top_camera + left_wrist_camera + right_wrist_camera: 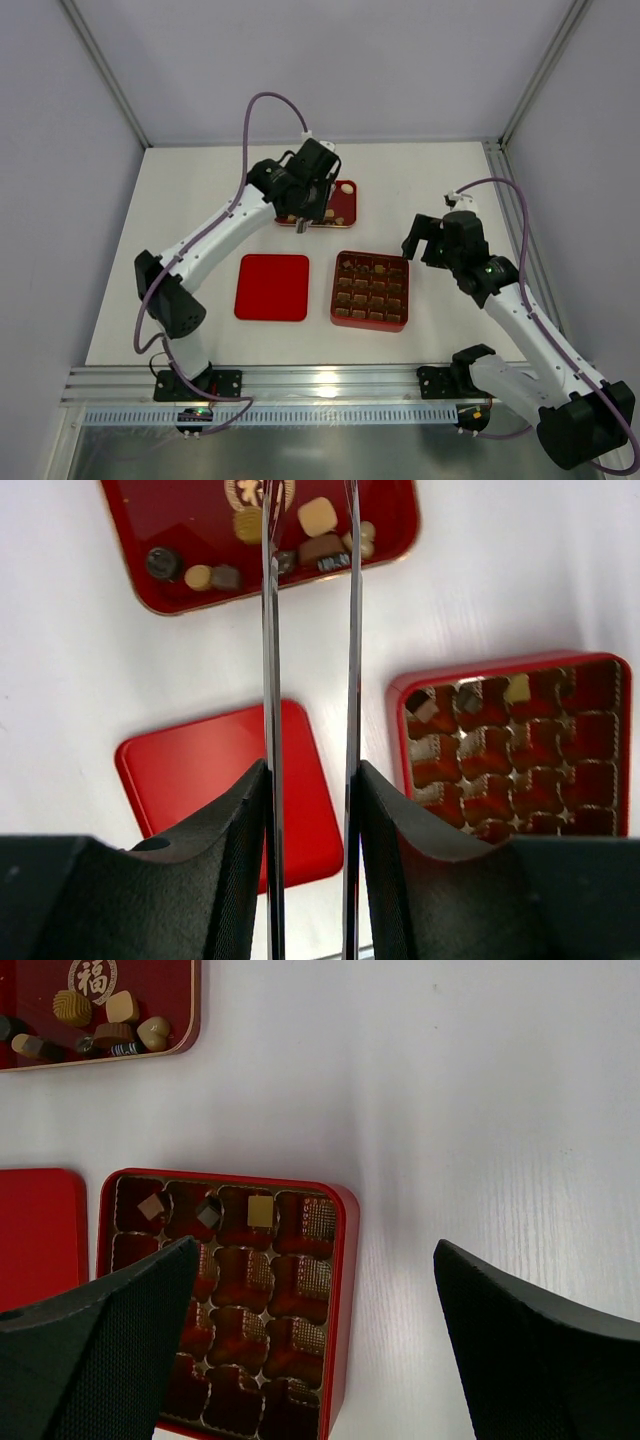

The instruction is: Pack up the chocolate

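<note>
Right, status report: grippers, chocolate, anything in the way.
Left gripper shut on tweezers, tips over chocolate in tray. Right gripper open, empty, by box. Three pieces boxed. Nothing blocking.

From above, the left arm (225,235) hides most of the far tray (350,212) and its chocolate pieces (346,186).

The white table (420,190) carries a red tray (349,213), flat red lid (272,287) and gridded red box (370,326).

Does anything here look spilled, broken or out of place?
Nothing stands out. The chocolate lies loose inside the red tray, three pieces sit in cells of the gridded box, and the lid lies flat beside it.
</note>
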You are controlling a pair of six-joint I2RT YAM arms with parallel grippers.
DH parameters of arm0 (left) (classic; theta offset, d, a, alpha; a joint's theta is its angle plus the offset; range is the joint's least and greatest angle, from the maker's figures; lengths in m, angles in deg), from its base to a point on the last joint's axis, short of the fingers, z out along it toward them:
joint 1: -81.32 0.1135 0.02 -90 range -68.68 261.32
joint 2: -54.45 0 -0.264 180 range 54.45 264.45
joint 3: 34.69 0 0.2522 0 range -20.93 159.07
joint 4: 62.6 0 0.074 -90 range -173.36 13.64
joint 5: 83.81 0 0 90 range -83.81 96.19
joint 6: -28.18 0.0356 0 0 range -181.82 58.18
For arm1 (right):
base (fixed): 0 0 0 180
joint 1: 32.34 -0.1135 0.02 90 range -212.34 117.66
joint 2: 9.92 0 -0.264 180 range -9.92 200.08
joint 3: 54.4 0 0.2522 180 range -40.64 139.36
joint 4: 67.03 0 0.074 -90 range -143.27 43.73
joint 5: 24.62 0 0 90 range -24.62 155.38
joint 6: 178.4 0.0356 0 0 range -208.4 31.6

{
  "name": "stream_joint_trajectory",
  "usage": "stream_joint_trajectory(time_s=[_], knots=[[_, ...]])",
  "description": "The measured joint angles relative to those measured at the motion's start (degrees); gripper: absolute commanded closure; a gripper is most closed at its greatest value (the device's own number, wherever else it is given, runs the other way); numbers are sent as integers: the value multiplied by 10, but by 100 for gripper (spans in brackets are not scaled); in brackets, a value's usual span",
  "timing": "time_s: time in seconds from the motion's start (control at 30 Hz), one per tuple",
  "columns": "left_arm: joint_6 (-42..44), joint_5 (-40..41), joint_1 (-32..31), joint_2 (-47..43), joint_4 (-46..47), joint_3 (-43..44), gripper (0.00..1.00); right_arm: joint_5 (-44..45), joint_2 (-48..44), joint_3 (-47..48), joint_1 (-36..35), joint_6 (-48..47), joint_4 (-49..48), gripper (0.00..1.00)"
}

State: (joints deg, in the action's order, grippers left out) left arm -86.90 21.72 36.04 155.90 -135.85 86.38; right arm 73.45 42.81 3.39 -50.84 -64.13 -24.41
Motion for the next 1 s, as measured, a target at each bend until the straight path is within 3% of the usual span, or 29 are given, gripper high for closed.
stream_joint_trajectory(time_s=[0.4,1.0], knots=[[33,3,60,110,-10,38,59,-28,0,-10,0,-3,-3,0],[46,14,70,91,-26,5,58,-55,13,-28,0,-4,-19,0]])
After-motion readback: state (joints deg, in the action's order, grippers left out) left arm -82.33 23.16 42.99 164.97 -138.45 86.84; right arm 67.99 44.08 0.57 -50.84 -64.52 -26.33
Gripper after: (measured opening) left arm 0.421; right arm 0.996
